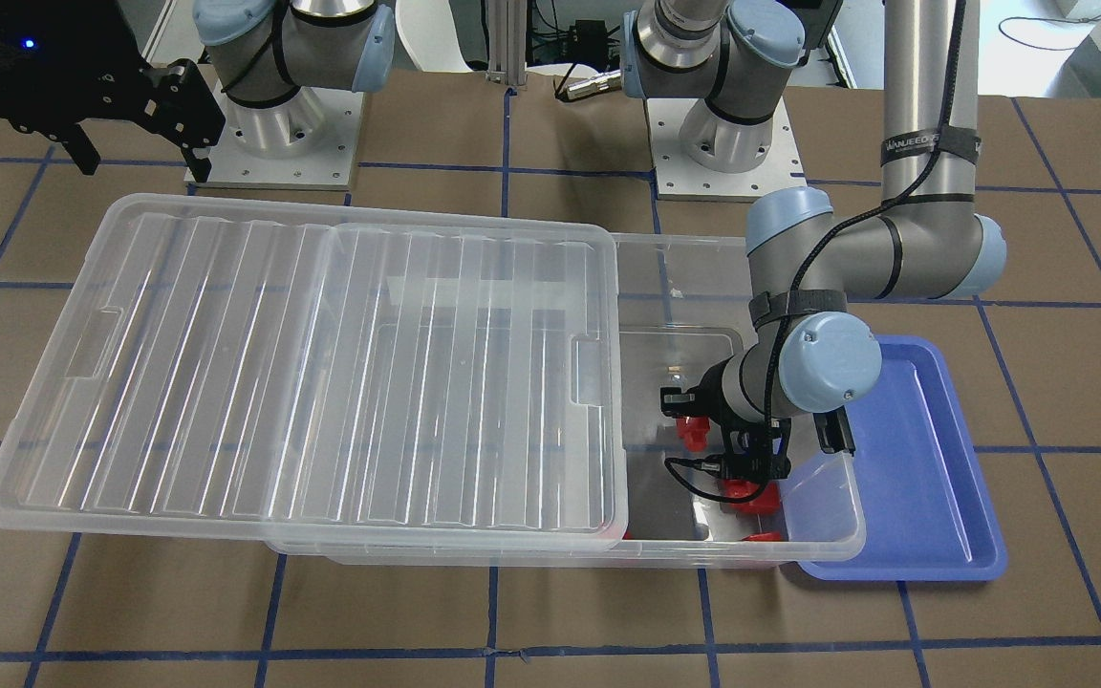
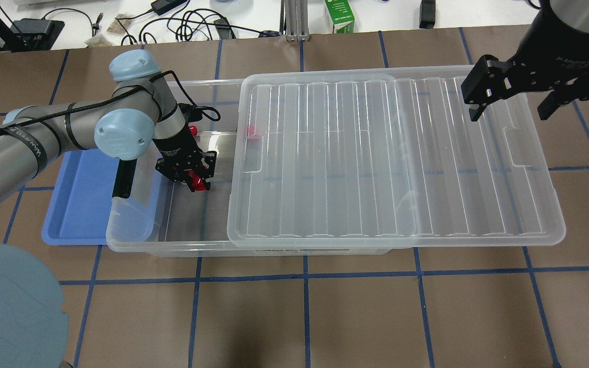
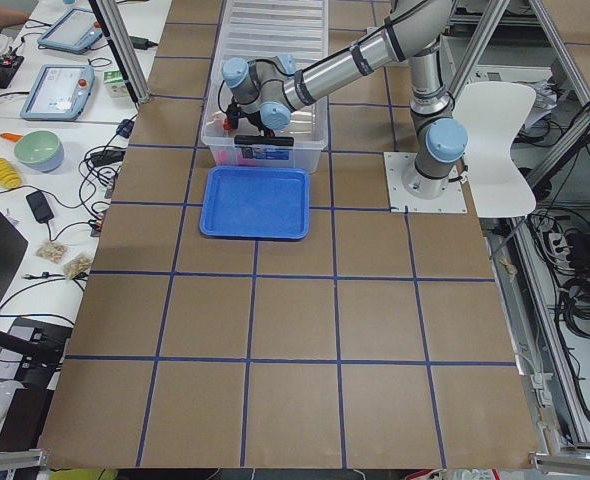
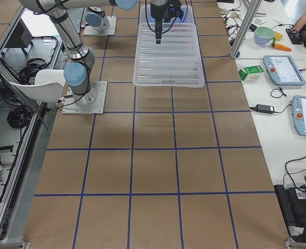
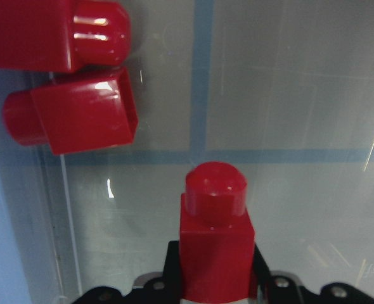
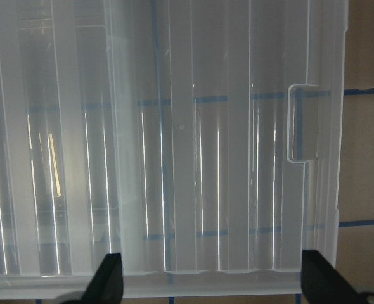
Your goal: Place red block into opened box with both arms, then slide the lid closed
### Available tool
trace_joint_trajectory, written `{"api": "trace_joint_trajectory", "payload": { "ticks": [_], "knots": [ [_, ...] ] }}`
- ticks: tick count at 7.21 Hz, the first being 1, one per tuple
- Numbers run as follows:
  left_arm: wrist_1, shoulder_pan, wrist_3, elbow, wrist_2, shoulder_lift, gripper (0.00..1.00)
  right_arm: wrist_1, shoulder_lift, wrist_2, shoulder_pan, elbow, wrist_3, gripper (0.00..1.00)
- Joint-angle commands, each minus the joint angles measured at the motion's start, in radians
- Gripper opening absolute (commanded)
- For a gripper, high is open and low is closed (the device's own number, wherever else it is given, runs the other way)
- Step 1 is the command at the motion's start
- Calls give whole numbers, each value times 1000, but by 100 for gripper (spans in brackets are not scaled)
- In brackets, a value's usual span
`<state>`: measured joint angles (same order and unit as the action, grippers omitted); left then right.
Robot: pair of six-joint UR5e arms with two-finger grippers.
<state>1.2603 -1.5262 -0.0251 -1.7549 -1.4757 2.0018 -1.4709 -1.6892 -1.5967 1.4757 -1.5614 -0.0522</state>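
Note:
My left gripper [image 2: 192, 176] reaches down into the uncovered end of the clear box [image 2: 136, 230] and is shut on a red block [image 5: 215, 240], whose stub points away from the wrist. Two more red blocks [image 5: 79, 120] lie on the box floor just beyond it. The ribbed clear lid [image 2: 376, 153] rests on top of the box. It covers most of the box and overhangs the end on my right. My right gripper [image 2: 508, 115] hangs open above that overhanging end of the lid, near its handle recess [image 6: 301, 123], with nothing between its fingers.
A blue tray [image 2: 77, 199] lies against the box's open end, under my left arm. Another red block [image 2: 252, 134] shows through the lid's edge. Both arm bases [image 1: 273, 124] stand behind the box. Bare brown table with blue grid lines lies in front.

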Motion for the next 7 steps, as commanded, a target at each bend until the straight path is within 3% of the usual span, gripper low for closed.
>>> {"api": "trace_joint_trajectory", "payload": {
  "ticks": [1, 2, 3, 5, 7],
  "knots": [
    [-2, 1, -4, -15, -3, 12, 6, 0, 0, 1, 0, 0, 0, 100],
    [-2, 1, -1, -17, -3, 12, 77, 1, -1, 1, 0, -2, 2, 100],
    [-4, 1, -6, -11, -6, 11, 100, 0, 0, 0, 0, 0, 2, 100],
    [-1, 7, -4, 5, -15, -14, 100, 1, 8, 1, -6, 3, -20, 100],
    [109, 9, -6, 131, -40, -46, 100, -3, 16, -5, -81, 4, -124, 100]
  ]
}}
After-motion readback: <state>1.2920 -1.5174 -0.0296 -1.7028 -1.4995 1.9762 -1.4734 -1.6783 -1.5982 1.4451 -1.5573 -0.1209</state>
